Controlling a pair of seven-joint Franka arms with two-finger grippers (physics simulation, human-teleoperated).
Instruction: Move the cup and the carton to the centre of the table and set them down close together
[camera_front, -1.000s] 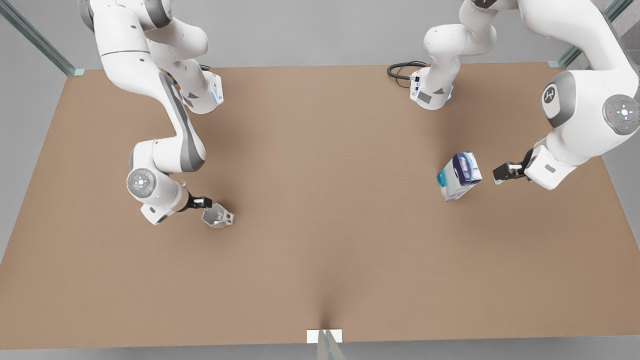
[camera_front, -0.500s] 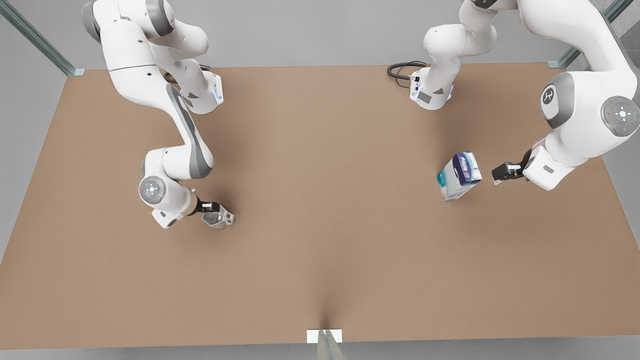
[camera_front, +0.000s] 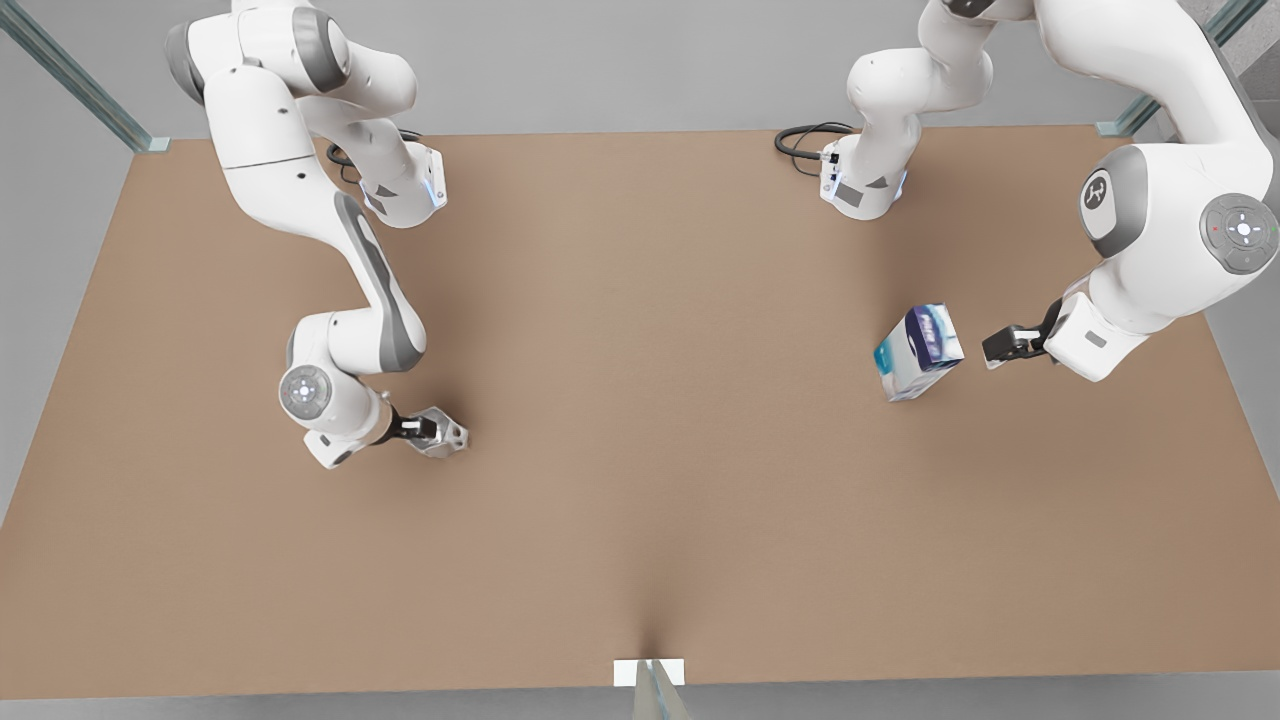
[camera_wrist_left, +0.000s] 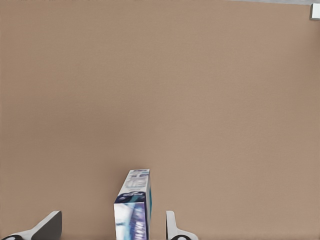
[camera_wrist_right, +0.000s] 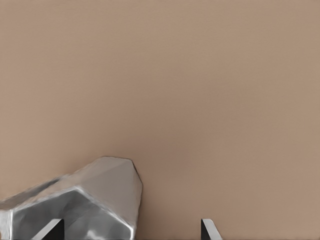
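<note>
The right gripper (camera_front: 428, 432) has slid forward since a second ago; its spread fingers now straddle the cup (camera_front: 447, 436), not yet clamped, toward the table's (camera_front: 640, 520) left edge. Farther back near the right edge, the left gripper (camera_front: 1003, 345) waits unclenched beside the untouched carton (camera_front: 918, 352).

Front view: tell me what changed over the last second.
The right gripper advanced from beside the cup until its open fingers reach around it, not closed on it. The left gripper edged slightly toward the carton, open and apart from it. Cup and carton stayed put on the table.
</note>
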